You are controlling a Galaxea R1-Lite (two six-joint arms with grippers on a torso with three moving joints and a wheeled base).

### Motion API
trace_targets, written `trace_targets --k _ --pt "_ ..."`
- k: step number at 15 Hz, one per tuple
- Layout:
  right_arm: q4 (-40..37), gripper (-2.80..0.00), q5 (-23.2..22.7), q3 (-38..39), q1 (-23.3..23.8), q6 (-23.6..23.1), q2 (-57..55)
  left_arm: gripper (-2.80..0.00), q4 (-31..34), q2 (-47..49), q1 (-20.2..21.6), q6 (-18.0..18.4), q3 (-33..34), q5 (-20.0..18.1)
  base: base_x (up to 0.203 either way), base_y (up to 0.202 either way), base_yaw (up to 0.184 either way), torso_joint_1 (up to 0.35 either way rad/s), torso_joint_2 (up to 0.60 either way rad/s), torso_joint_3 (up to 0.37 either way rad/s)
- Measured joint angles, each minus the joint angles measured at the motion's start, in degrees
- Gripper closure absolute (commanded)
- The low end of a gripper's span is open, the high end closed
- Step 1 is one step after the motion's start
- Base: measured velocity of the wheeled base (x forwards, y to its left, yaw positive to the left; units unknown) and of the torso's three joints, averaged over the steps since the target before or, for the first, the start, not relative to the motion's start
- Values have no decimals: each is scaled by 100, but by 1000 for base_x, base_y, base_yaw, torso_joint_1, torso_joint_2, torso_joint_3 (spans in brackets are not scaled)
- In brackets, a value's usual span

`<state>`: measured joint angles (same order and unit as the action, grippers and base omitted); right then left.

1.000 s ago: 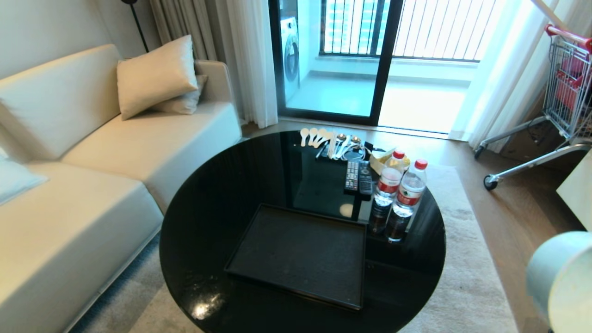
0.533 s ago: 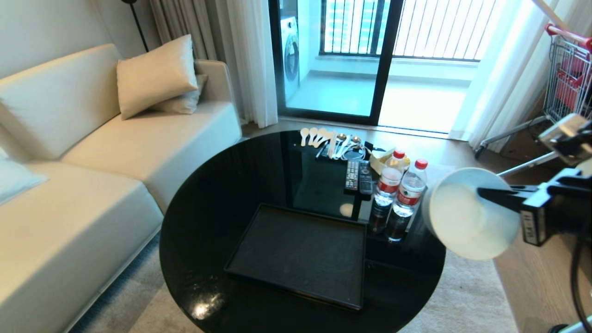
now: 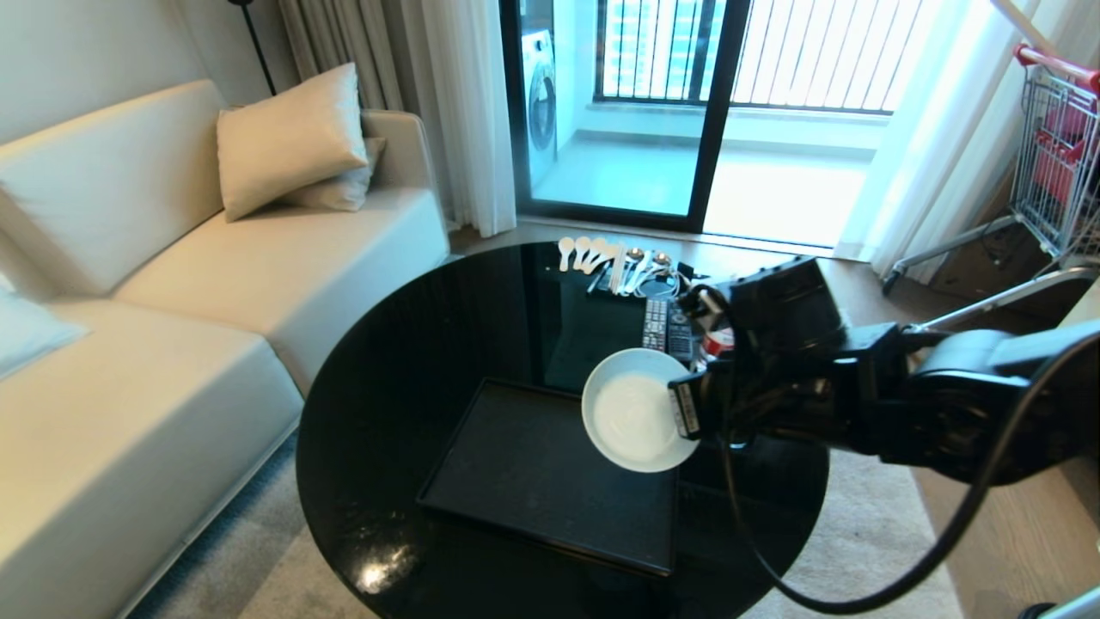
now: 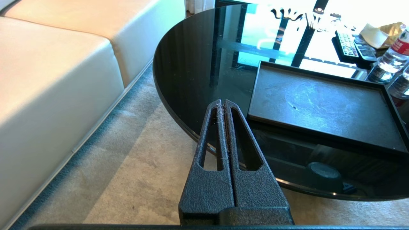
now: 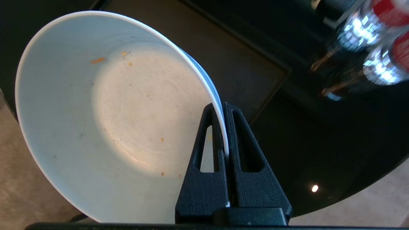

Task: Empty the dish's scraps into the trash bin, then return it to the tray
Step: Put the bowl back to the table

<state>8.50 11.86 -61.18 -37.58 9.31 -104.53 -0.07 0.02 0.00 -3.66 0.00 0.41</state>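
black table (image 3: 395,387) | dish (image 3: 632,417) rim clamped between right fingers (image 5: 220,134) | above tray (image 3: 533,481)

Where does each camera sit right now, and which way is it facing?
Head: high, facing forward and down at the table; right arm and dish show.
Left wrist: low beside the table, facing the tray; shut left gripper shows.
Right wrist: above the table, right gripper pinching the dish's rim.
Shared: tray, water bottles.
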Motion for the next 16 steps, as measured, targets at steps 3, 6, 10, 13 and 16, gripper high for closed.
trace_targets --k 3,6,10,13,16 --pt "-278 0 155 -326 -193 1096 -823 0 0 0 0 0 0 0 0 0 0 0 0 0" --pt "-573 0 172 -695 -221 1567 -1417 0 0 0 0 2 0 0 0 0 0 0 0 0" --pt "-589 0 168 -1220 -205 2031 -2123 0 0 0 0 2 0 0 0 0 0 0 0 0" --pt "-566 0 148 -1450 -105 2219 -2538 0 0 0 0 0 0 0 0 0 0 0 0 0" --pt "-563 0 131 -1588 93 2235 -2837 0 0 0 0 0 0 0 0 0 0 0 0 0"
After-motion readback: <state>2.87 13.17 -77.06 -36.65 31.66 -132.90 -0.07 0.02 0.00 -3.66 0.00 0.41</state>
